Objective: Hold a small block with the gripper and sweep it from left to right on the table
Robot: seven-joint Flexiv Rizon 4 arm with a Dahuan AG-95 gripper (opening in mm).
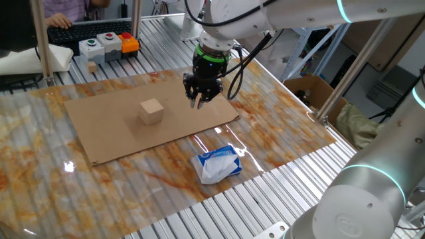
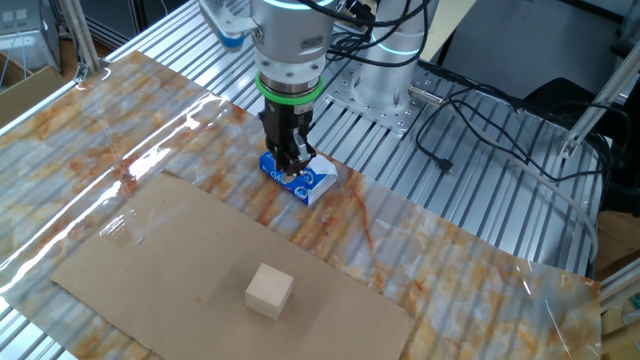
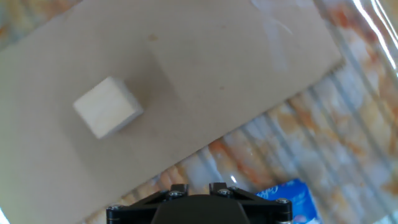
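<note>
The small block point(image 1: 151, 111) is a light-tan wooden cube that sits alone on the brown cardboard sheet point(image 1: 99, 109) on the table point(image 1: 40, 172). It also shows in the other fixed view point(image 2: 269, 290) and at the left of the hand view point(image 3: 107, 106). The gripper point(image 1: 200, 101), black with a green ring, hangs above the cardboard's right part, to the right of the block and apart from it. Its fingers stand close together and hold nothing. In the other fixed view the gripper point(image 2: 293, 170) is in front of the packet. The hand view shows only the finger bases.
A white-and-blue soft packet point(image 1: 216, 164) lies on the marbled sheet near the cardboard's front right corner. A button box point(image 1: 106, 45) and a tiny tan block point(image 1: 91, 67) stand at the back left. An open cardboard box point(image 1: 309, 89) is off the right edge.
</note>
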